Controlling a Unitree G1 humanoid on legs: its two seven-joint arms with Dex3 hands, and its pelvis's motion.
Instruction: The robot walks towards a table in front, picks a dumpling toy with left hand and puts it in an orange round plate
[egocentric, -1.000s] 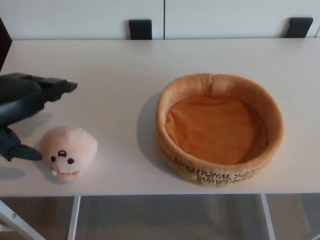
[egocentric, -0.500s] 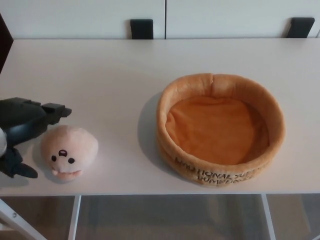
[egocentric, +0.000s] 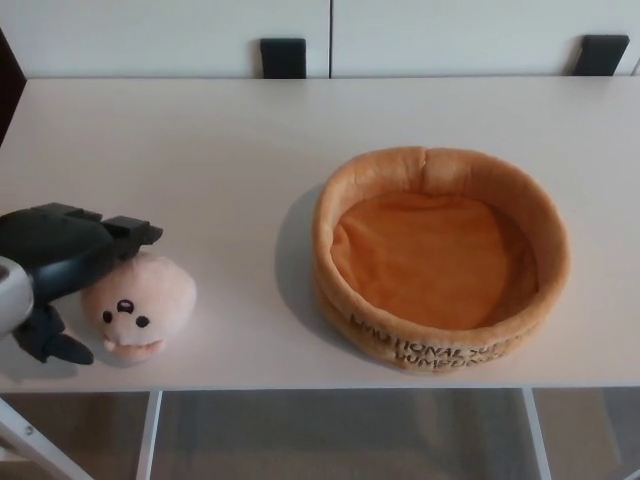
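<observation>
A peach plush dumpling toy (egocentric: 140, 305) with a small face lies near the table's front left edge. My left hand (egocentric: 65, 265) is right beside it on its left, fingers apart: two fingers (egocentric: 130, 235) reach over the toy's top back, the thumb (egocentric: 55, 345) sits low at its left front. The hand touches or nearly touches the toy but is not closed on it. The orange round plush plate (egocentric: 440, 160) with a raised rim stands to the right, nothing inside. My right hand does not show.
The white table (egocentric: 230, 150) spans the view; its front edge runs just below the toy and plate. Two dark handle-like fittings sit behind the far edge. A white table leg (egocentric: 148, 430) shows below.
My left hand has come down, from above and left of the toy to straddling its left side. The toy and plate have stayed put.
</observation>
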